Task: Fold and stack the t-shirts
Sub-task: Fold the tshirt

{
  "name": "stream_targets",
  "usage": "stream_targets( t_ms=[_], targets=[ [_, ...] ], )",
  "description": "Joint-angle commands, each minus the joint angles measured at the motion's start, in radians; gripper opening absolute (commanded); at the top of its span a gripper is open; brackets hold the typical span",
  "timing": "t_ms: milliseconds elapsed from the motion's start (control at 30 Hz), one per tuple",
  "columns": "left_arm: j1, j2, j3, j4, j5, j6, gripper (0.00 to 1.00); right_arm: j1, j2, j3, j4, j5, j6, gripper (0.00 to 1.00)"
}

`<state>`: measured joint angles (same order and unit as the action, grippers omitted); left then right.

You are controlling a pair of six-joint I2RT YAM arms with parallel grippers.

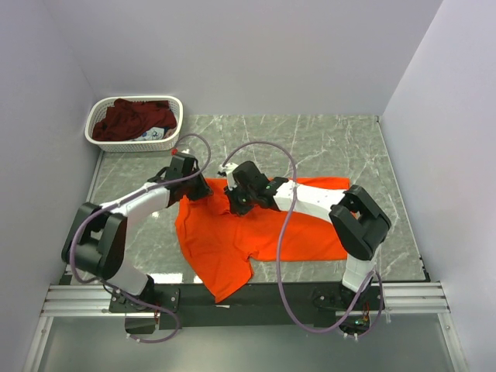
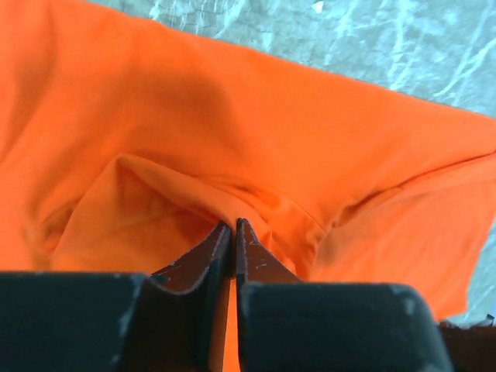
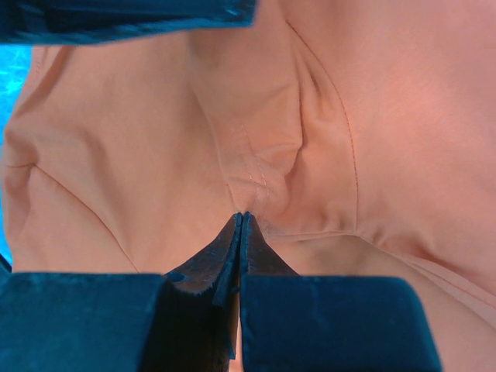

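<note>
Looking down from the top external view, the orange t-shirt (image 1: 225, 248) is seen spread on the table (image 1: 325, 147), its long axis running across the table from the left arm's side to the right arm's side, one sleeve hanging towards the near edge. Both hands are set in from its far edge, close together: the left hand (image 1: 198, 190) at the shirt's far-left corner, the right hand (image 1: 235, 203) just beside it, near the collar. The greater part of the cloth therefore lies to the right of and nearer than both hands. The maroon t-shirt (image 1: 124, 120) is heaped in the basket (image 1: 180, 116) at the far-left corner, well apart.

In the left wrist view, the left hand (image 2: 234, 226) is pressed almost together on a raised ridge of orange cloth, which is pinched between its tips; bare table (image 2: 387, 39) is shown beyond the hem.

In the right wrist view, the right hand (image 3: 242, 217) is pressed together, and a puckered seam is drawn into its tips, so a pinch is judged there too.

A fold across the long axis is judged to be the coming move. Open table is available far and to the right.
</note>
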<state>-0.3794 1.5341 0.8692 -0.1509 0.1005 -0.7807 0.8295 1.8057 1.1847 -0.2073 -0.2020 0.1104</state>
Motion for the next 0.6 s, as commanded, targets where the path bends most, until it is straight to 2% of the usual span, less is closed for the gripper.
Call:
stream_targets(
  t_ms=[0, 167, 567],
  targets=[
    [-0.003, -0.098, 0.002, -0.058, -0.031, -0.032, 0.11, -0.009, -0.077, -0.016, 0.017, 0.012, -0.011, 0.0],
    [-0.003, -0.161, 0.002, -0.157, -0.036, -0.052, 0.07, -0.01, -0.097, -0.022, 0.003, 0.015, -0.028, 0.0],
    [-0.007, -0.221, -0.119, -0.257, -0.03, -0.12, 0.1, -0.01, -0.065, -0.025, -0.058, -0.045, -0.057, 0.0]
  ],
)
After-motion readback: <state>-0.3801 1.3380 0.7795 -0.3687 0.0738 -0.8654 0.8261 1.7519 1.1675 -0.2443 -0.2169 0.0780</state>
